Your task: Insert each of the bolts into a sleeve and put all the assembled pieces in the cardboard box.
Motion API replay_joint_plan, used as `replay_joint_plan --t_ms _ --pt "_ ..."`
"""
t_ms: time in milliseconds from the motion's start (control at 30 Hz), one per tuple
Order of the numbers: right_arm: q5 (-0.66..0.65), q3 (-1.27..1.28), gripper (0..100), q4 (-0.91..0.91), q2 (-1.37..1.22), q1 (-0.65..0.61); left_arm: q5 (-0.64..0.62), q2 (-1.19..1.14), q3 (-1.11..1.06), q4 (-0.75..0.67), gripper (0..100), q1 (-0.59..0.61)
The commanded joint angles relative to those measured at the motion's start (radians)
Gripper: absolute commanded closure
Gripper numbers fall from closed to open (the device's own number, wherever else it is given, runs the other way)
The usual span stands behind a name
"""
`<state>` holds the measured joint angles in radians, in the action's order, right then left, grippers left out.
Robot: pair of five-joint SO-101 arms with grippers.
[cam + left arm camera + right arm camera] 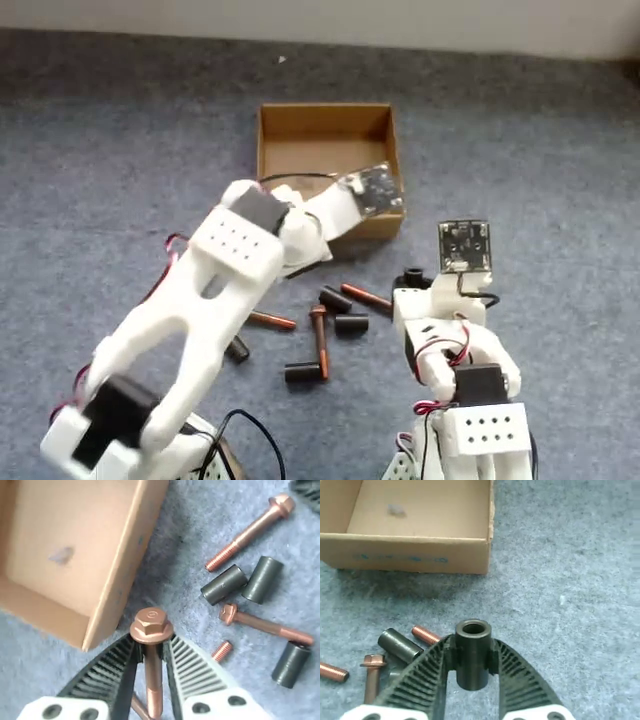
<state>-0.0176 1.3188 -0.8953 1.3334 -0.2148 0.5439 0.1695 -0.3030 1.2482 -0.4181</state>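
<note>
High view: left arm stretches out to the front corner of the box. Right arm sits back, with the held sleeve at its tip. Loose bolts and loose sleeves lie scattered on the carpet between the arms, near the box front. No assembled piece shows in the visible part of the box, so the task looks early.

Left wrist view: left gripper is clamped narrow on the held bolt, hex head out past the fingertips, threaded end pointing back between the fingers. It's gripped just under the head, probably to leave the shank free for threading into a sleeve. Box corner just beside it.

Right wrist view: right gripper is closed on the held sleeve, upright, open bore facing outward. Likely presented that way so a bolt can drop in. The two held parts are well apart and need lining up.
</note>
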Motion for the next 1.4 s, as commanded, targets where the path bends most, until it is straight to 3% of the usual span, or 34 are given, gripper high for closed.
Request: replay_joint_plan --t_ms 0,500,833,1067,1367 --pt "0.009 -0.018 99.3 0.015 0.022 -0.059 -0.118 0.308 -0.150 -0.061 100 0.002" --pt "0.011 -0.019 99.3 0.015 0.024 -0.171 -0.396 1.056 -0.650 -0.253 100 0.185" --pt "0.011 -0.012 99.3 0.015 0.173 -0.226 -0.523 1.429 -0.888 -0.353 100 0.200" --pt "0.005 0.133 99.3 0.019 0.513 -0.300 -0.598 1.621 -0.975 -0.361 100 0.200" --pt "0.009 0.196 99.3 0.021 0.506 -0.308 -0.621 1.659 -1.078 -0.359 100 0.205"
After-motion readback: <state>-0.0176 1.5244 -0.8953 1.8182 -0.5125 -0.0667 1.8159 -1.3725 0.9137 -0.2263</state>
